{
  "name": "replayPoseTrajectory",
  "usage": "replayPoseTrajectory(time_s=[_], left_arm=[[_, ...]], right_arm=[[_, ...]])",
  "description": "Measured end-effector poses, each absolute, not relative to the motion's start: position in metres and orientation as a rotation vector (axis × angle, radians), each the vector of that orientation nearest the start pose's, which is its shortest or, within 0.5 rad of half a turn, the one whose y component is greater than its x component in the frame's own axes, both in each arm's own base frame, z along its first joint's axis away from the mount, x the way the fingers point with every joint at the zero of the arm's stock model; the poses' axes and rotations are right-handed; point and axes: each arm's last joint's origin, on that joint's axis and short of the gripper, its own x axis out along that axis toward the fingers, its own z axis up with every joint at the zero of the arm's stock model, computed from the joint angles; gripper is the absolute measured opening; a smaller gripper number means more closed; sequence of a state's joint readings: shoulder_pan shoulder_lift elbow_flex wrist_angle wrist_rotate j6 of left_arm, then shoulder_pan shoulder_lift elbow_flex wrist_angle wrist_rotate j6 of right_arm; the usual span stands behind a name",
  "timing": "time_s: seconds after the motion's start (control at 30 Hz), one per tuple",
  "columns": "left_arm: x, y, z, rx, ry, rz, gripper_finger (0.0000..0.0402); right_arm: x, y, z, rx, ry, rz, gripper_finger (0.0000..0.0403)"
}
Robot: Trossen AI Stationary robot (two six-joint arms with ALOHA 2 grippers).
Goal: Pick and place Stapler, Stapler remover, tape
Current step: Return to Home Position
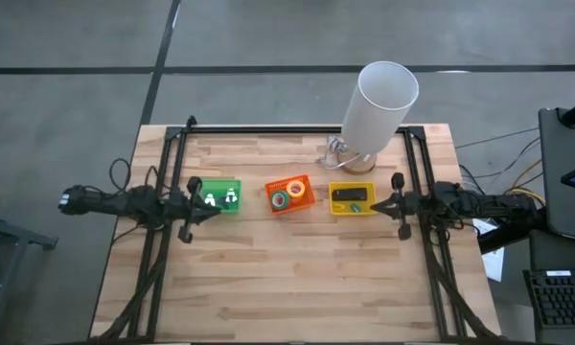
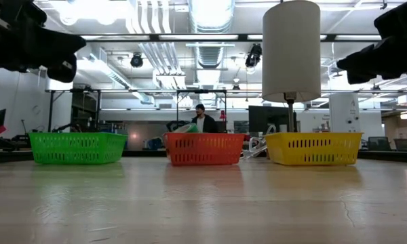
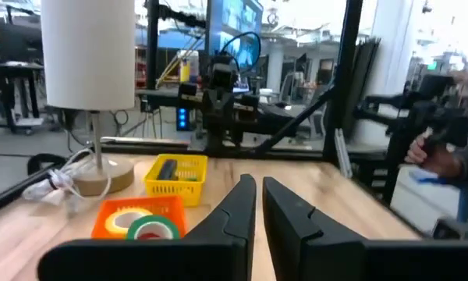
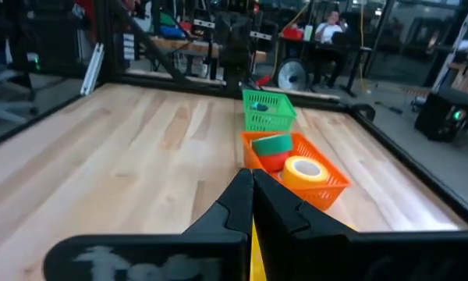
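Orange basket (image 2: pixel 203 150) holds tape (image 1: pixel 282 199); left pincer (image 1: pixel 204 201) and right pincer (image 1: pixel 379 204) both closed together
We risk only nudging the lamp (image 1: pixel 383 96) while parking

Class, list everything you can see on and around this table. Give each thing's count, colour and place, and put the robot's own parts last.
Table: one, light wood, under everything.
Green basket: one, left end of the row.
Orange basket: one, middle of the row.
Yellow basket: one, right end of the row.
Staple removers: two, pale, in the green basket.
Tape rolls: at least three, green, red and yellow-orange, in the orange basket.
Stapler: one, dark, in the yellow basket.
Lamp: one, white shade, behind the yellow basket.
People: at least two, one in a dark top and one in a pale top, in the room beyond the table.
Left gripper: dark, beside the green basket.
Right gripper: dark, beside the yellow basket.
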State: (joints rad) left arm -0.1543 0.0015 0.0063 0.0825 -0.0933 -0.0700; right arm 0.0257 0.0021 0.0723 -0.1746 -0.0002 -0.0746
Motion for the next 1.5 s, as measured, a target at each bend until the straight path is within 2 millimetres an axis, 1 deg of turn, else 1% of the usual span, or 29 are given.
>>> replayPoseTrajectory(time_s=[0.17, 0.4, 0.7, 0.97, 1.3, 1.5], left_arm=[[0.0975, -0.012, 0.1706, -0.045, -0.053, -0.049, 0.0025], [0.0984, -0.0122, 0.1695, -0.066, -0.039, -0.049, 0.003], [0.0984, -0.0122, 0.1695, -0.069, -0.038, -0.05, 0.0023], [0.0985, -0.0122, 0.1693, -0.069, -0.037, -0.05, 0.003], [0.0985, -0.0123, 0.1693, -0.069, -0.036, -0.051, 0.0023], [0.0985, -0.0123, 0.1693, -0.069, -0.036, -0.051, 0.0028]], right_arm=[[0.0923, 0.0024, 0.1709, -0.138, 0.103, 0.032, 0.0008], [0.0924, 0.0023, 0.171, -0.133, 0.103, 0.031, 0.0008], [0.0924, 0.0023, 0.171, -0.133, 0.103, 0.031, 0.0008], [0.0924, 0.0023, 0.171, -0.133, 0.103, 0.031, 0.0008], [0.0924, 0.0023, 0.171, -0.133, 0.103, 0.031, 0.0008], [0.0924, 0.0024, 0.171, -0.133, 0.103, 0.031, 0.0008]])
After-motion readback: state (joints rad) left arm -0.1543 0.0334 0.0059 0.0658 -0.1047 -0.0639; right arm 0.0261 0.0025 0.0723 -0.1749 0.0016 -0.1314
